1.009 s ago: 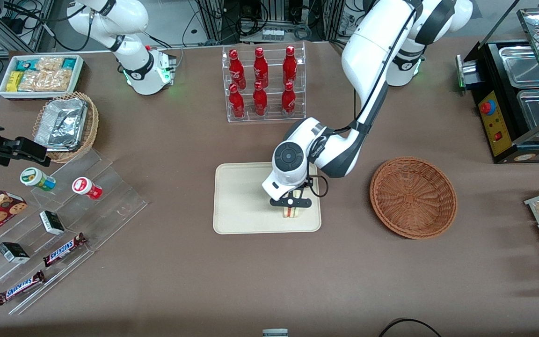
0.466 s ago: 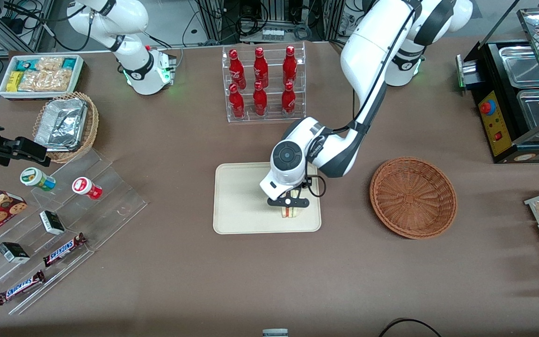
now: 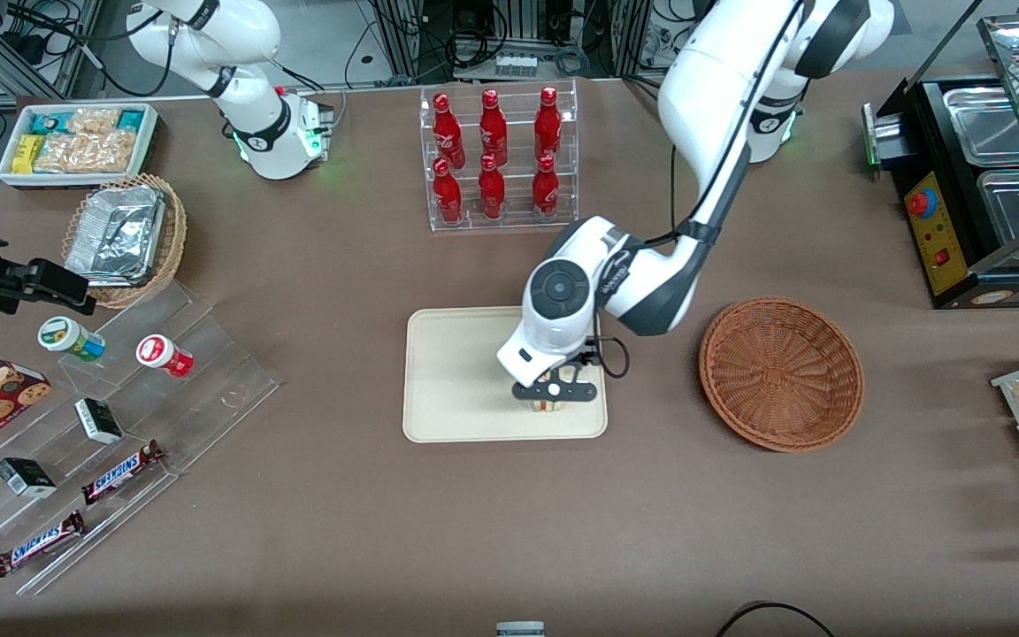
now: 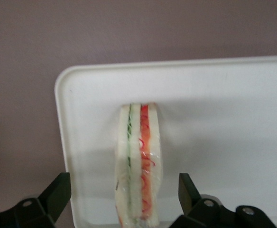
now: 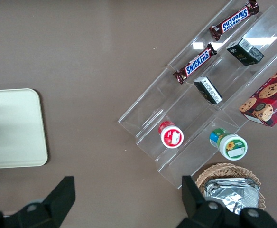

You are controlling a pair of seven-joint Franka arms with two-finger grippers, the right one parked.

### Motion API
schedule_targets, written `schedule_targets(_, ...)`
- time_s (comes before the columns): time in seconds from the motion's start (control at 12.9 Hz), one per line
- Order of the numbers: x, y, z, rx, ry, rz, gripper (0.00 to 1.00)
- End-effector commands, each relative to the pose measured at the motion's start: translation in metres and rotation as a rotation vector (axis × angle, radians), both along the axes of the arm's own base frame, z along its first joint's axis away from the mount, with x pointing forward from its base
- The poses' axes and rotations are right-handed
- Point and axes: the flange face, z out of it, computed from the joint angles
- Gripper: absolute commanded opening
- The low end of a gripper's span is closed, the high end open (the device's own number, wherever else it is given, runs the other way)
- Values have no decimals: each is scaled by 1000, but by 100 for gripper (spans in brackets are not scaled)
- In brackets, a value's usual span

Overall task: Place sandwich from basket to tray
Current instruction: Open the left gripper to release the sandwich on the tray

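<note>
While my gripper [image 3: 550,400] rises well above the tray [image 3: 448,372], I see its fingers [image 4: 58,192] spread wide, one on each side of the sandwich [image 4: 138,164] and not touching it. The sandwich stands on its edge on the tray, directly under the gripper. The basket [image 3: 781,372] lies well apart, toward the working arm's end.

White glossy left arm [image 3: 713,97], dark grey joint bands, thin black cable looping beside the black gripper [image 3: 550,393].

robot lab mock snack shop: bottle rack [image 3: 499,157], candy display steps [image 3: 111,433], cable-strewn equipment frames [image 3: 509,35]
</note>
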Motion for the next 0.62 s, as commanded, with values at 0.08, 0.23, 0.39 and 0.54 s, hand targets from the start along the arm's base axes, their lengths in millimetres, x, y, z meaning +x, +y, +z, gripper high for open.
schedule_targets(0.08,28,45,48,-20,-15,68,100)
schedule_targets(0.23,45,88,70,-8,2,121,100)
schedule_targets(0.39,61,139,95,0,24,113,100)
schedule_targets(0.54,71,178,116,-11,40,117,100)
